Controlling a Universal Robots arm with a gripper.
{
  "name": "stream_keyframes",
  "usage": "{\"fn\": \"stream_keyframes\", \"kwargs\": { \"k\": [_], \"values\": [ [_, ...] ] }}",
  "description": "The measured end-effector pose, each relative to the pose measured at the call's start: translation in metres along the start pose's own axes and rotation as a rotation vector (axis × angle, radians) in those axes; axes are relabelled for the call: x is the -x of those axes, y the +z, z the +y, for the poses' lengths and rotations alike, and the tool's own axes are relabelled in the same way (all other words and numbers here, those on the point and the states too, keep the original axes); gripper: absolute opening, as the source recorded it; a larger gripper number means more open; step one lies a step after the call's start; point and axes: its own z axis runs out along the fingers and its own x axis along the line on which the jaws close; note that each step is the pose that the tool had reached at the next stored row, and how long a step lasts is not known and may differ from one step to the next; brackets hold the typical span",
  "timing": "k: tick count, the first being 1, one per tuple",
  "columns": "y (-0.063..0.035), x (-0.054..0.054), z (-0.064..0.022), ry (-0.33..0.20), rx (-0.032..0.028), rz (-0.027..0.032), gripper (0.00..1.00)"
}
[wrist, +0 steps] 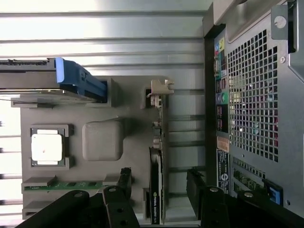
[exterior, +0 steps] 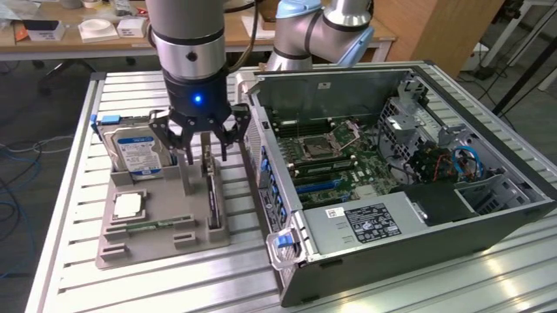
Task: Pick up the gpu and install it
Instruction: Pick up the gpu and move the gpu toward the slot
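**Finding.** The gripper is hanging over the tray. Its fingers are spread wide and are holding nothing. The gpu is standing on edge in its tray slot, directly between the two fingers, with a gap on each side and no contact showing. Its bracket is sitting beyond the fingertips, at the card's far end. The hard drive is standing just outside one finger. The case wall is running just outside the other.

**Risks, as judged.**
- The card is thin, so if the closing is not centred, one finger could be touching first and tipping the card in its slot.
- A grip landing on the cooler rather than the board could be slipping.
- Fingers this wide are leaving little margin to the drive and the case edge, so an off-line descent could be striking either.
- A card lifted askew could be binding in the slot.
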Motion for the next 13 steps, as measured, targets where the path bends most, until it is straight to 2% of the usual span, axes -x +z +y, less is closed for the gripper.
{"fn": "stream_keyframes", "kwargs": {
  "k": [13],
  "values": [
    [0.0154, 0.001, -0.0134, 0.0, 0.0002, -0.0002, 0.59]
  ]
}}
